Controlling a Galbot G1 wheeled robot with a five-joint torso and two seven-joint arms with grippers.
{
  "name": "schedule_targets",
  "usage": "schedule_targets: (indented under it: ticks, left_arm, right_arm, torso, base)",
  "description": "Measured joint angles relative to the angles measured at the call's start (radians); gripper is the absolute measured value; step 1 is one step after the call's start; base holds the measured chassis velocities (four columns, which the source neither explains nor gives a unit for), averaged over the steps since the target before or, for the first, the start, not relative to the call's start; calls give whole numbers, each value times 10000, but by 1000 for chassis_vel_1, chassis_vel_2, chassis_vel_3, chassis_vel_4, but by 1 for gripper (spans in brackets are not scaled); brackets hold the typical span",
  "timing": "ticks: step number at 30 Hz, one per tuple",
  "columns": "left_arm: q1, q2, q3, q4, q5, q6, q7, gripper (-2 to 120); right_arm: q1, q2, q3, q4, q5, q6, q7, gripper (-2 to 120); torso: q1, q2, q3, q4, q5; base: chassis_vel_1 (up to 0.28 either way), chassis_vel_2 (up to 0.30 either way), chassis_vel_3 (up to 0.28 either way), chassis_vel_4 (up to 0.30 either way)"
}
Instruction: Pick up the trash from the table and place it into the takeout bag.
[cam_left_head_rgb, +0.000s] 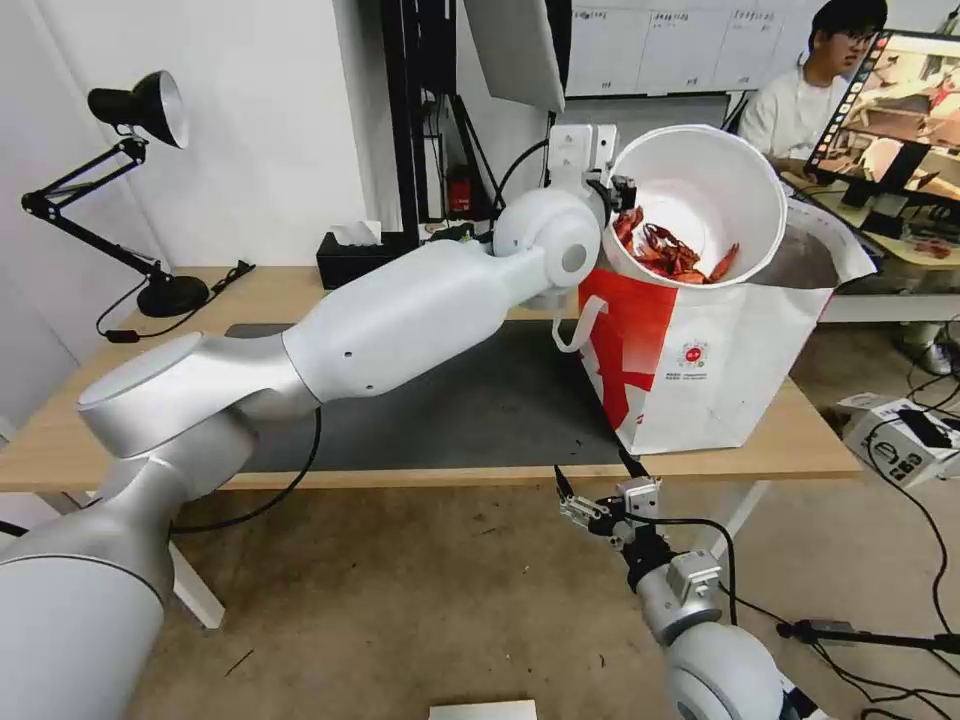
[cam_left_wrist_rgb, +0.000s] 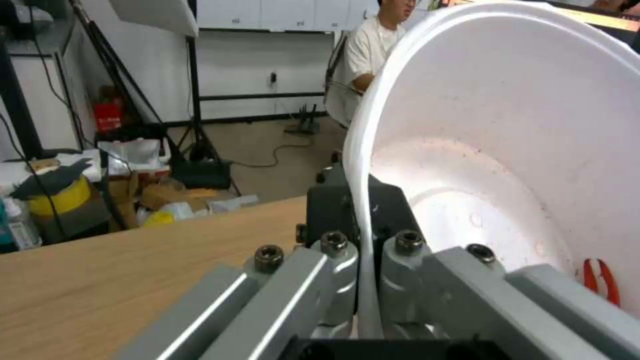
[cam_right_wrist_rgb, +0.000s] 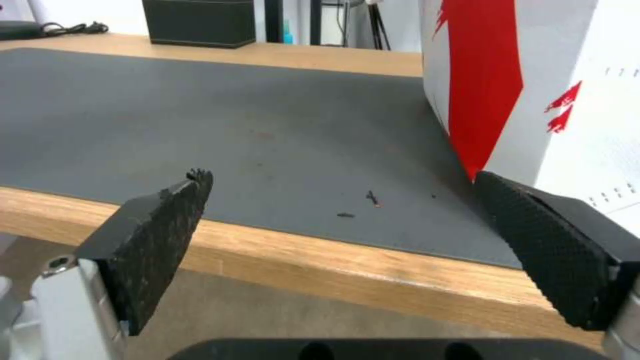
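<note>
Bowl (cam_left_head_rgb: 700, 190) rim pinched by left gripper (cam_left_head_rgb: 612, 190) over takeout bag (cam_left_head_rgb: 720, 360).

Takeout bag (cam_left_head_rgb: 720, 370) on table (cam_left_head_rgb: 300, 290) right end; bowl (cam_left_head_rgb: 700, 190) above bag mouth; tissue box (cam_left_head_rgb: 350, 260) behind mat (cam_left_head_rgb: 480, 410).

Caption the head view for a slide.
Left gripper holds the tipped white bowl of red shells above the takeout bag; right gripper waits open just off the front table edge.

Mat (cam_left_head_rgb: 480, 400) is wide open for a claw; the takeout bag (cam_left_head_rgb: 720, 370) walls off 3 o'clock, and the bowl (cam_left_head_rgb: 700, 190) plugs its mouth.
</note>
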Motion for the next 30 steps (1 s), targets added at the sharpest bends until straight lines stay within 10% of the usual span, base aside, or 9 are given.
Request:
schedule_targets:
  ticks: [12,30]
  left_arm:
    - [-214,-534,-347,949,108,-151,23,0]
    - [175,-81,-34,363,75,383,980,0]
  right_arm:
    - [0,0,0,0,0,0,0,100]
    - [0,0,0,0,0,0,0,100]
  torso:
    - [0,0,0,-1,0]
    - [0,0,0,-1,-1]
  base:
    - [0,0,0,0]
    - [0,0,0,0]
